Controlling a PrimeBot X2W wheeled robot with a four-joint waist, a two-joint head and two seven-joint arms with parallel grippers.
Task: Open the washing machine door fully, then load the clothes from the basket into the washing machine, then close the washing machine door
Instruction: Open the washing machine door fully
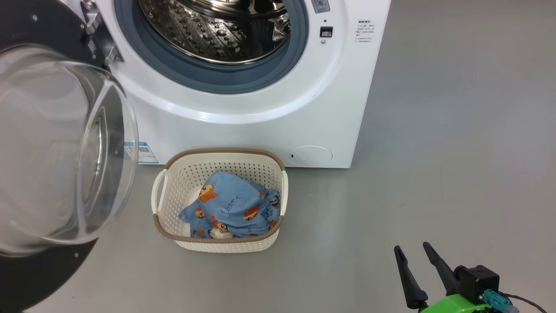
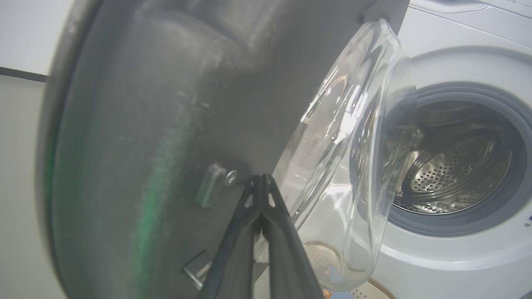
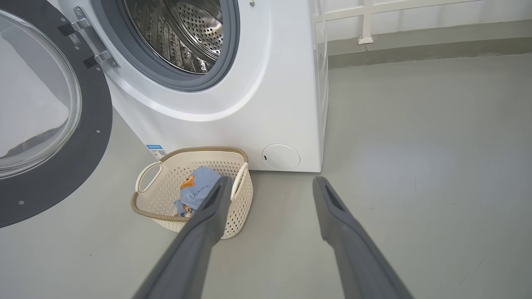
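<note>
Fingers, right: the right gripper point(image 1: 412, 248) holds its two dark fingers point(image 3: 195, 236) spread wide with nothing between them, over bare floor at the near right, well apart from the basket.
Fingers, left: the left gripper point(image 2: 262, 179) has its fingers pressed together, gripping nothing. The tips are at the dark inner face of the door; whether they touch it cannot be told.
Floor point(image 1: 434, 174): plain grey.
Washing machine door point(image 1: 26, 269): stands open at the near left, with a wide black rim and a clear glass bowl point(image 1: 52, 148) bulging toward the right.
Hinge point(image 1: 97, 34): metal, joining the door to the left of the opening.
Basket point(image 1: 226, 151): cream, perforated, brown rim, on the floor just in front of the machine, below the opening.
Clothes point(image 1: 234, 208): light-blue fabric with orange-brown cartoon animals, bunched inside the basket, toward its right side.
Washing machine point(image 1: 260, 130): white front-loader, behind the basket.
Sticker point(image 1: 141, 152): blue label, low on the front, left of the basket.
Round flap point(image 1: 310, 155): low right on the front.
Rubber ring point(image 1: 299, 43): grey, around the opening.
Drum point(image 1: 208, 30): perforated steel, farthest back.
</note>
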